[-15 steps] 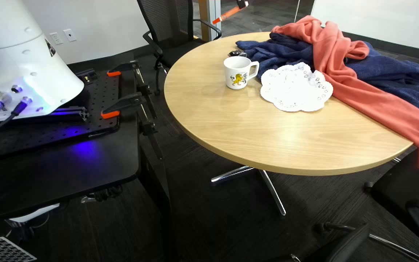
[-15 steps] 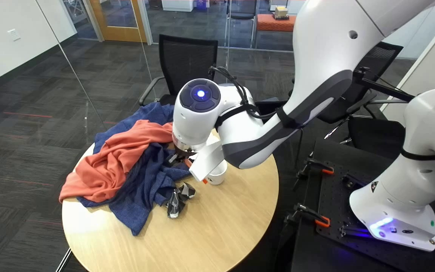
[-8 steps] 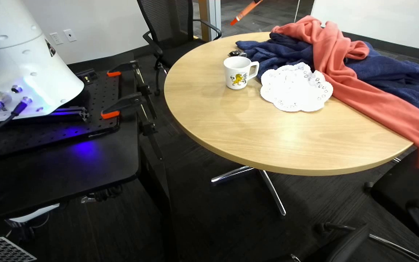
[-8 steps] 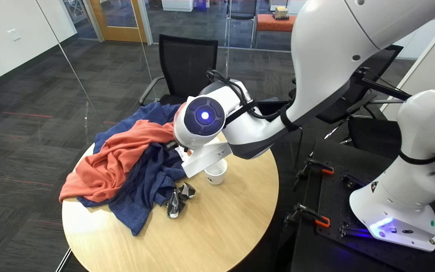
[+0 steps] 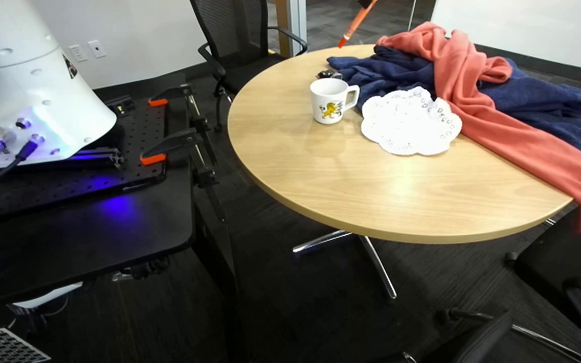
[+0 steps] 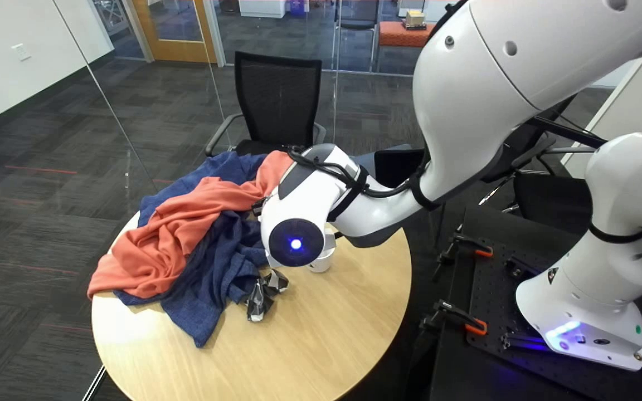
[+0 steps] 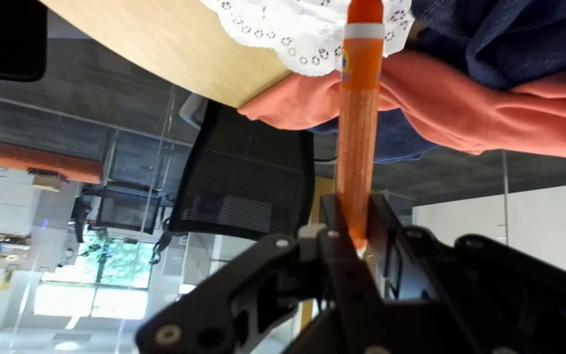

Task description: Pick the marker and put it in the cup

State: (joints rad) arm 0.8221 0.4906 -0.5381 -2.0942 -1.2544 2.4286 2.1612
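low in the wrist view, our gripper pinches the marker. we judge picking done; dropping it in the cup remains.

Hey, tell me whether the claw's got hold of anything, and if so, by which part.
Yes, the orange marker. The claw pinches it near one end; the end with the white band sticks out free.

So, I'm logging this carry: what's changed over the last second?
In an exterior view, the marker has shifted right and lower, its free end now pointing more steeply down. The wrist has turned. The claw has kept its grip; nothing was let go. The cup, white doily and coral cloth stayed put.
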